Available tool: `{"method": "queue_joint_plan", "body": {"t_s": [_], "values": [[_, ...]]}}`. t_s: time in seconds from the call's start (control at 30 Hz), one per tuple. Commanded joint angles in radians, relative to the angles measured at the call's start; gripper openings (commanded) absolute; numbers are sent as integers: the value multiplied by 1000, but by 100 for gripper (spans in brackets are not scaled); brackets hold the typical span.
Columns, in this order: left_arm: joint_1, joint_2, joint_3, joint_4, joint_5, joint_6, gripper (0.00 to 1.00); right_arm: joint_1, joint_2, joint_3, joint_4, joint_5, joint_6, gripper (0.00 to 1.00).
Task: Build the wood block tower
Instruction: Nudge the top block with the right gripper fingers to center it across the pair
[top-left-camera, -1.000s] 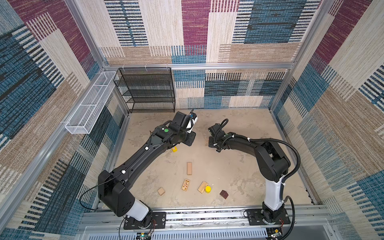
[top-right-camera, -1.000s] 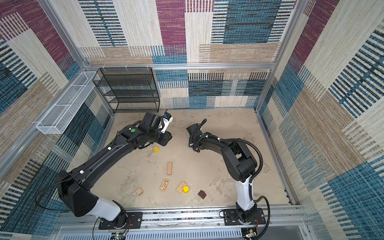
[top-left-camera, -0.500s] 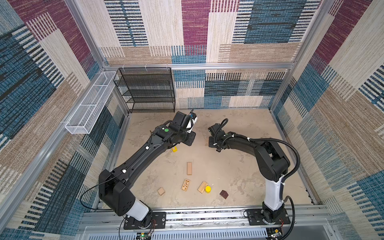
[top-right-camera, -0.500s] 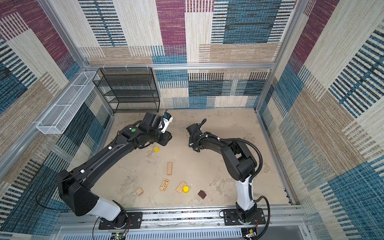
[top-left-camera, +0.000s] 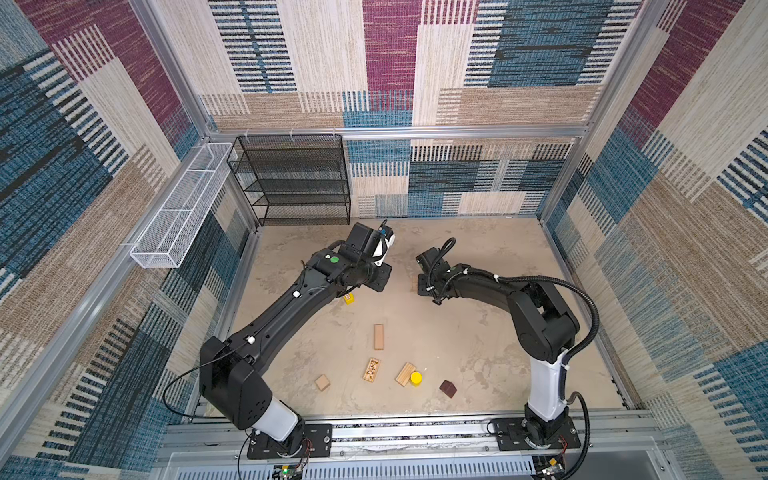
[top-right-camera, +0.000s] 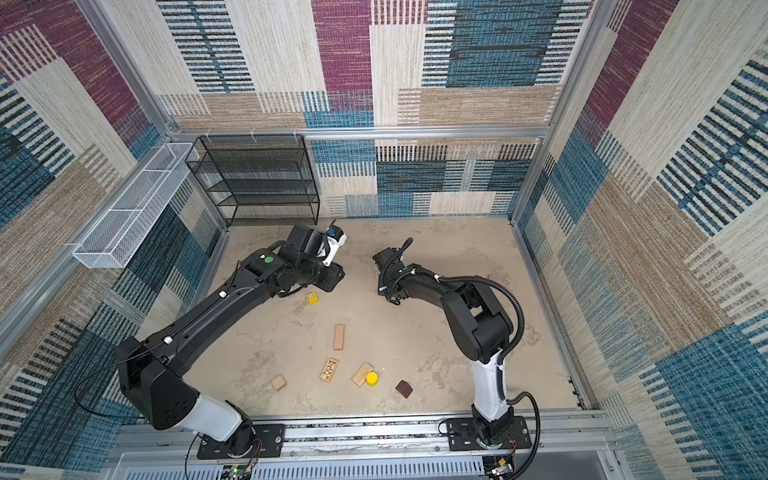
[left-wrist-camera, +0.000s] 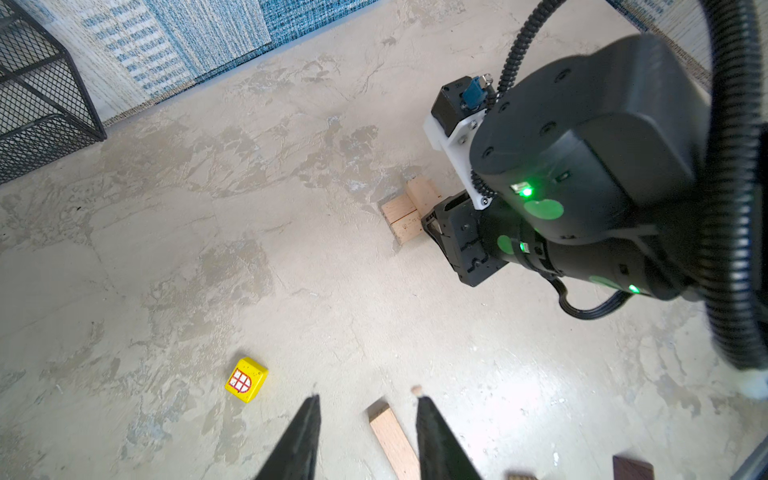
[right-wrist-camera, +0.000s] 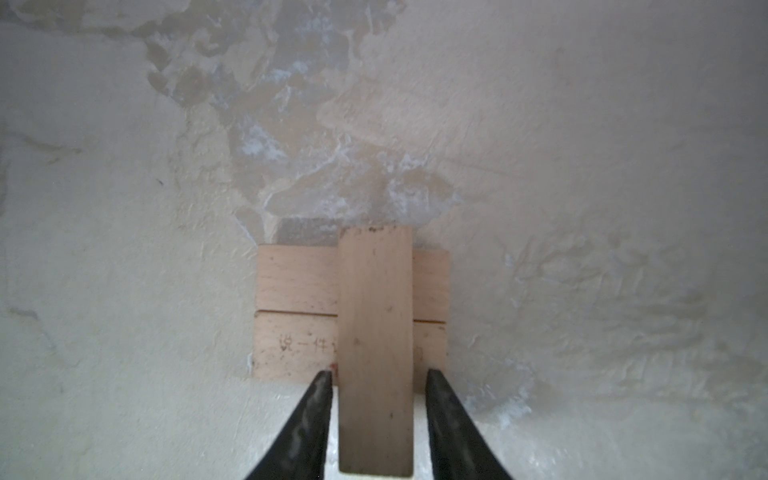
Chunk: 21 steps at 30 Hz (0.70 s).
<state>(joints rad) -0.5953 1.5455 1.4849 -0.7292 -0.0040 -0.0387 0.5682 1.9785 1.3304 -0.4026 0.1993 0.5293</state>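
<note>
The tower (left-wrist-camera: 409, 212) stands in the far half of the tabletop (top-left-camera: 478, 332), a little right of the middle. Two pale planks lie flat side by side, touching, and a top plank (right-wrist-camera: 376, 332) lies across them. The right fingers (right-wrist-camera: 307, 424) stand on either side of the top plank. They are narrowly parted, with a thin gap between each tip and the wood, so they grip nothing. In both top views the right wrist hides most of the tower.

The left fingers (left-wrist-camera: 299, 436) hang over the tabletop to the left of the tower and well apart from it, moderately parted and holding nothing. A yellow cube (top-left-camera: 349, 298) with a red window print sits near them, on the side toward the left edge.

The other blocks lie loose. A plain plank (top-left-camera: 378, 336) lies alone around the middle. Near the front edge, from left to right, are a tan cube (top-left-camera: 322, 382), a printed plank (top-left-camera: 371, 369) and a striped plank (top-left-camera: 405, 374) with a yellow cylinder (top-left-camera: 416, 377) just beside it. A brown block (top-left-camera: 448, 388) sits a little apart on the right.
</note>
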Motion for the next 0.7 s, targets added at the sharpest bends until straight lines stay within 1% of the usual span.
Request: {"method": "queue_joint_plan", "body": {"t_s": [0.0, 0.1, 0.2, 0.27, 0.4, 0.5, 0.6, 0.67], "values": [[3, 4, 9, 1, 9, -18, 43, 0, -15, 12, -8, -6, -2, 49], [5, 4, 9, 1, 9, -18, 43, -2, -31, 15, -10, -8, 1, 61], [7, 1, 9, 1, 10, -22, 43, -1, -54, 15, -9, -8, 2, 66], [8, 0, 10, 1, 12, -21, 43, -2, -65, 15, -8, -9, 3, 66], [9, 3, 10, 1, 15, -23, 43, -2, -73, 15, -8, -15, 3, 67], [11, 7, 10, 1, 19, -25, 43, -2, -72, 13, -6, -17, 2, 65], [12, 8, 10, 1, 21, -26, 43, -4, -69, 6, 1, -15, 3, 56], [14, 10, 10, 1, 21, -26, 43, -5, -65, -1, 7, -15, 4, 53]]}}
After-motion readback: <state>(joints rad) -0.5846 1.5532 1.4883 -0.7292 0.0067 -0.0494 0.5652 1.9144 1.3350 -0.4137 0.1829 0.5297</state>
